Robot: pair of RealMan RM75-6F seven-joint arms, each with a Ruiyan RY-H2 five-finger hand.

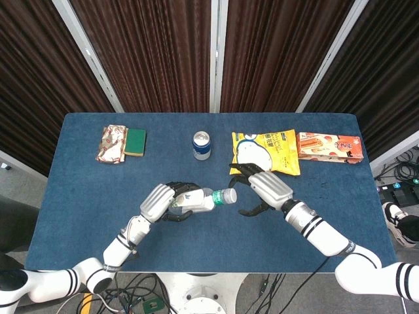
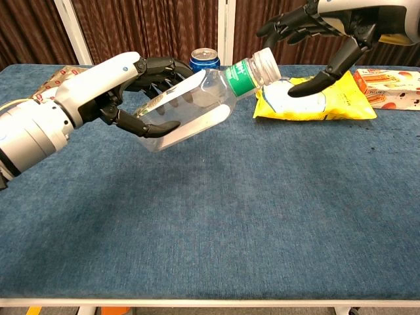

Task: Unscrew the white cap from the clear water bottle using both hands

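My left hand (image 2: 125,88) (image 1: 171,201) grips the clear water bottle (image 2: 197,102) (image 1: 204,199) around its body and holds it tilted above the table. The neck with its green label and the white cap (image 2: 265,65) (image 1: 230,194) points up and to the right. My right hand (image 2: 321,33) (image 1: 258,190) hovers just right of the cap with fingers spread wide. It holds nothing, and a small gap separates it from the cap.
A blue soda can (image 1: 201,145) (image 2: 205,59) stands behind the bottle. A yellow snack bag (image 1: 268,152) (image 2: 315,98) and an orange biscuit box (image 1: 329,147) lie at the back right. A green sponge with a wrapped packet (image 1: 121,143) lies at the back left on the blue table (image 1: 78,196).
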